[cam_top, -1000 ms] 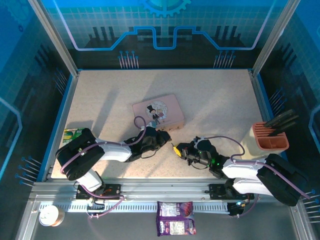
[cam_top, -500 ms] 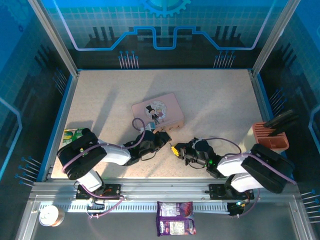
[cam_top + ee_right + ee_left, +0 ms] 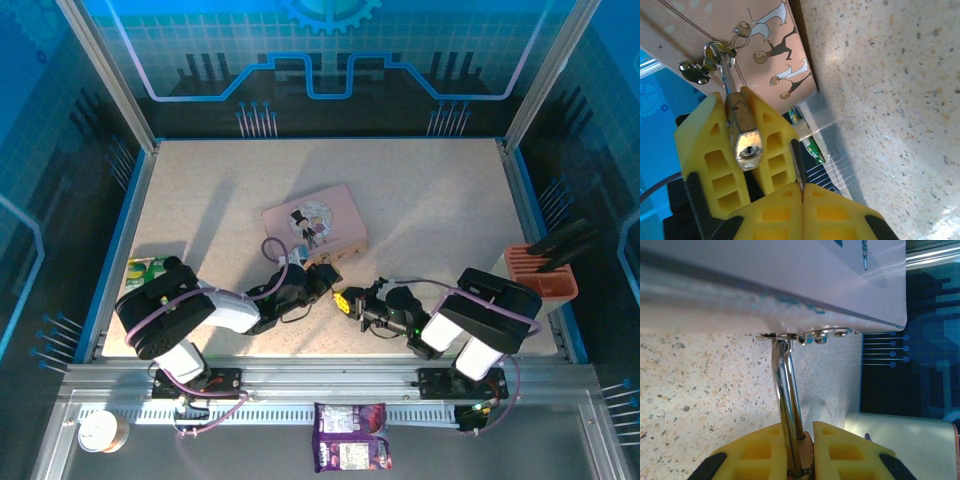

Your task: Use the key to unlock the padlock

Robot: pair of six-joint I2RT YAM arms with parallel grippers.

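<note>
Brass-bodied, the padlock (image 3: 742,132) sat clamped in my left gripper (image 3: 799,437), its keyhole (image 3: 750,150) turned toward my right wrist and its silver shackle (image 3: 785,390) hooked through the clasp (image 3: 805,335) of the pink tin (image 3: 315,222). My right gripper (image 3: 802,202) was pressed shut just beside the padlock, pinching a thin dark sliver (the key (image 3: 796,165), seen edge-on) that stood near the keyhole but not in it.

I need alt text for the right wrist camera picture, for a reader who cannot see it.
The left gripper clamps a small brass padlock, keyhole facing the camera, its shackle hooked to a pink tin. Below, the right gripper is shut.
</note>
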